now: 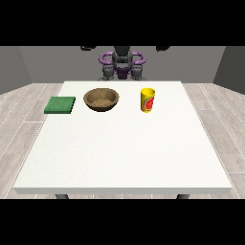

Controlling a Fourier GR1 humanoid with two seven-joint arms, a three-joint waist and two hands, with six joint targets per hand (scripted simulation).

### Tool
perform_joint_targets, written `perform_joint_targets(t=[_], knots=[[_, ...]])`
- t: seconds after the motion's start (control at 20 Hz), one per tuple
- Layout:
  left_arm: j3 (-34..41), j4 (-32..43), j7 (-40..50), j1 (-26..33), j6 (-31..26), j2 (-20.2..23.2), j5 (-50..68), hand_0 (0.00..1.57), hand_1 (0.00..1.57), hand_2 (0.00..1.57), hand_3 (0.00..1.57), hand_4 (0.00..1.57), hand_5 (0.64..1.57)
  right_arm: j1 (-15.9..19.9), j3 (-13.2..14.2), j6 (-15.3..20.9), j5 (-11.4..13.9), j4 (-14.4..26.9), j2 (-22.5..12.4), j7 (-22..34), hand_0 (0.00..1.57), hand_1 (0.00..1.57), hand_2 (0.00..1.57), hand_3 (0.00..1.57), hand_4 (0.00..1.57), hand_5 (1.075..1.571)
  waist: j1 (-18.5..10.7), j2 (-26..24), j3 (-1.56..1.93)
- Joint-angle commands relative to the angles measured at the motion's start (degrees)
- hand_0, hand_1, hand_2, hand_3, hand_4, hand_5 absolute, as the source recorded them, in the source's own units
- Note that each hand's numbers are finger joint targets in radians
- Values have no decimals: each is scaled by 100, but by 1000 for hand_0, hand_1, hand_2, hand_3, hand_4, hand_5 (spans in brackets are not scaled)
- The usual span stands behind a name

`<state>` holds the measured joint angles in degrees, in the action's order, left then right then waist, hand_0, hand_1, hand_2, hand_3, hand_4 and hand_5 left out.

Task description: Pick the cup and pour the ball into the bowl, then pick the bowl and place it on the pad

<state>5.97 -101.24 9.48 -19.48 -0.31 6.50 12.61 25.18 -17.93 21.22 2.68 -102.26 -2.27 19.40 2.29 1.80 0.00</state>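
A yellow cup with a red mark stands upright on the far right part of the white table. No ball shows from here. A brown wooden bowl sits to its left, with nothing visible in it. A flat green pad lies at the table's far left edge. The hand at the view's left and the hand at the view's right are small dark shapes held high beside the robot, well above and behind all three things, touching nothing.
The robot's torso stands behind the table's far edge. Grey wood floor surrounds the table. The cup, bowl and pad form a row along the far side of the table.
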Motion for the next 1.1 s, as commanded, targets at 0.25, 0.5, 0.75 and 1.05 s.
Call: perform_joint_targets(t=[0.25, 0.5, 0.75, 1.05], knots=[[589, 1535, -1890, -383, -187, 441, -539, 0, 0, 0, 0, 0, 1434, 422, 400, -673, -383, -595, -285, -132, 0, 0, 0, 0, 0, 1566, 700, 1088, -5], [701, 2343, -3184, 203, -165, 168, -702, 0, 0, 0, 0, 0, 1409, -286, 268, -875, -427, -960, -338, -623, 0, 0, 0, 0, 0, 1568, 827, 1331, -4], [679, 3367, -3811, 55, -632, 336, -681, 0, 0, 0, 0, 0, 1407, 117, 1041, -1052, -668, -840, -546, -326, 0, 0, 0, 0, 0, 1568, 509, 1230, -3], [686, 4552, -4360, -170, -489, 171, -827, 0, 0, 0, 0, 0, 1444, -332, 1121, -1242, -755, -1033, -534, -183, 0, 0, 0, 0, 0, 1568, 626, 886, -3]])
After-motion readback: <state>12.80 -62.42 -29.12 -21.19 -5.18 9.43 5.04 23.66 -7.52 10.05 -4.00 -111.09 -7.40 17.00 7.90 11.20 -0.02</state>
